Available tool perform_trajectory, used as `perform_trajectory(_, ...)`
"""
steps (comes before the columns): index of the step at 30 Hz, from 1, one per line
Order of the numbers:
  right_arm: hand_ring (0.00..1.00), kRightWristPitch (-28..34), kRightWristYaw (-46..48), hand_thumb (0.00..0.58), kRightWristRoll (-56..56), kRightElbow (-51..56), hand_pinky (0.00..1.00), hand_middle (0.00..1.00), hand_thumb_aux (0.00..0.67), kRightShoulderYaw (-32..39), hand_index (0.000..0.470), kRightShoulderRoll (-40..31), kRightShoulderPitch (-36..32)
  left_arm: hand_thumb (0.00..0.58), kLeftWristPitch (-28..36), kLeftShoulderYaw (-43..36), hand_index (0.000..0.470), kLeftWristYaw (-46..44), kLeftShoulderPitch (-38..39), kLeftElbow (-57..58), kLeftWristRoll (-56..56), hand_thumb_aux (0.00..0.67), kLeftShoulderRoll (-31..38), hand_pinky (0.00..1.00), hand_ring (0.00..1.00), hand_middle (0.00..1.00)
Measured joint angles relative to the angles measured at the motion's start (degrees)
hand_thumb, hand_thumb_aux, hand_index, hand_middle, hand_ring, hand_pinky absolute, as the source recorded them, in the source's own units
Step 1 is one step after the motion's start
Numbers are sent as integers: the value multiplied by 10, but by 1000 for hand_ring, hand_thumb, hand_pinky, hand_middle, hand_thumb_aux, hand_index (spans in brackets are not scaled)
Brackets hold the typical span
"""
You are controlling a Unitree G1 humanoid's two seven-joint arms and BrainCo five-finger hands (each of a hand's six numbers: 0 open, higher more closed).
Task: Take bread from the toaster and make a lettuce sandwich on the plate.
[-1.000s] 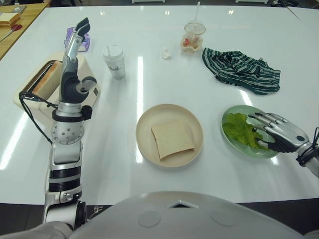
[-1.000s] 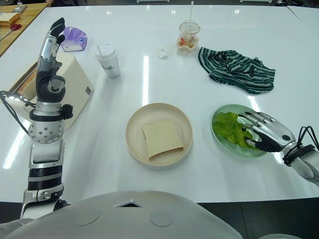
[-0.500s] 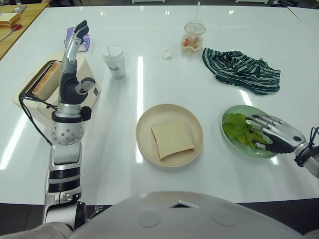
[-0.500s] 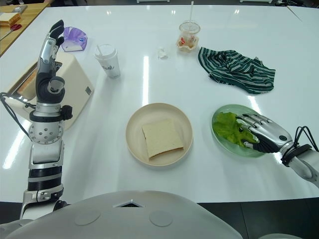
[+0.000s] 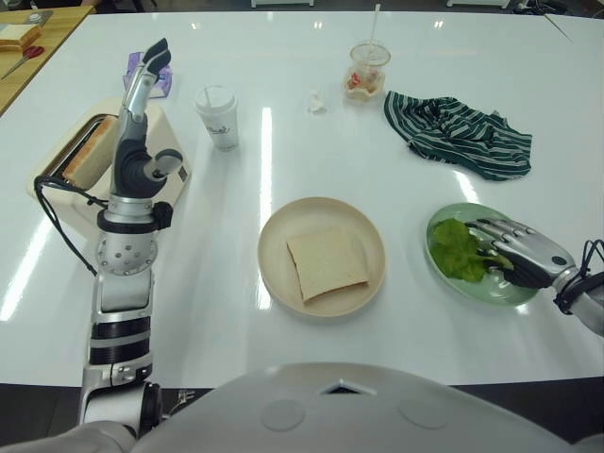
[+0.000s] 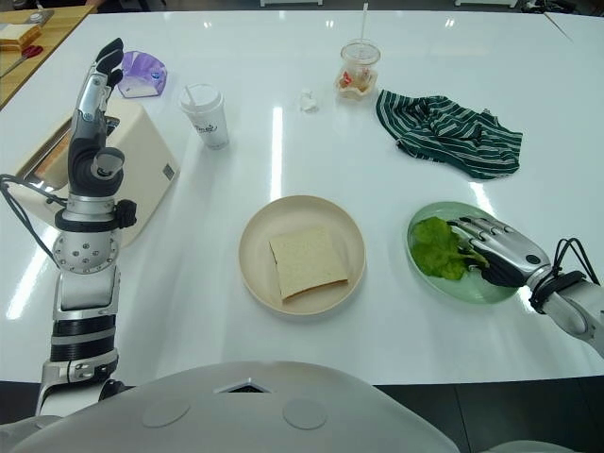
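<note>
We're over at the green dish (image 5: 462,291) on the right side of the white table (image 5: 283,123), and the right hand (image 5: 519,258) is low on it. Its fingers are curled down over the right edge of the lettuce leaf (image 5: 458,251) with the thumb tucked underneath, which looks to us like a pinch on the leaf. The leaf itself lies bunched on the left half of that dish, well apart from the beige plate (image 5: 272,247) in the middle, where one bread slice (image 5: 327,263) lies flat and bare.

This leaf should be very light, limp and easy to tear, probably a little damp. We'd judge that a gentle pinch through a thick fold holds better than a grip on a thin frill, because it will droop and flap once it's off the dish. Too loose a hold and it slides out; too hard and it bruises.

Over on the left, the left hand (image 5: 142,85) stands upright above the toaster (image 6: 142,146), fingers straight and close together, holding nothing. A second slice (image 5: 90,153) sits in the toaster slot. That one should be light, soft and crumbly, so we'd take it by its upper edge across the flat faces and lift it straight up
</note>
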Motion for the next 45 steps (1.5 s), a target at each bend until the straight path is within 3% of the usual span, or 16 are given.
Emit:
perform_trajectory(7, 0, -44, 51, 580, 109, -3, 0, 0, 670, -26, 470, 8, 11, 0, -1, 0, 0, 0, 0, 4, 6, 0, 0, 0, 0, 0)
perform_trajectory(13, 0, -62, 124, 580, 240, -60, 0, 0, 670, -108, 470, 3, 29, 0, -4, -1, 0, 4, -2, 11, 7, 0, 0, 0, 0, 0)
perform_trajectory(17, 0, -50, 193, 580, 313, -138, 0, 0, 670, -174, 470, -11, 59, 0, -7, -2, 0, 9, -10, 21, 8, 0, -1, 0, 0, 0)
perform_trajectory(23, 0, -7, 284, 580, 355, -241, 0, 0, 670, -184, 470, -5, 23, 0, -8, 1, 0, 17, -8, 19, 10, 0, -2, 0, 0, 0)
perform_trajectory(26, 0, 8, 316, 580, 340, -274, 0, 0, 670, -141, 470, 27, -38, 0, -7, 3, 0, 18, -7, 10, 9, 0, -3, 0, 0, 0)
perform_trajectory(29, 0, 11, 352, 580, 289, -287, 0, 0, 670, -53, 470, 97, -130, 0, -6, 10, 0, 19, -7, 0, 8, 0, -2, 0, 0, 0)
perform_trajectory(35, 0, -22, 376, 580, 185, -239, 0, 0, 670, 72, 470, 222, -277, 0, -8, 35, 0, 19, 6, -6, 4, 0, 7, 0, 0, 0)
perform_trajectory(45, 0, -81, 363, 580, 97, -136, 0, 0, 670, 142, 470, 264, -320, 0, -8, 39, 0, 14, 7, -3, -6, 0, 11, 0, 0, 0)
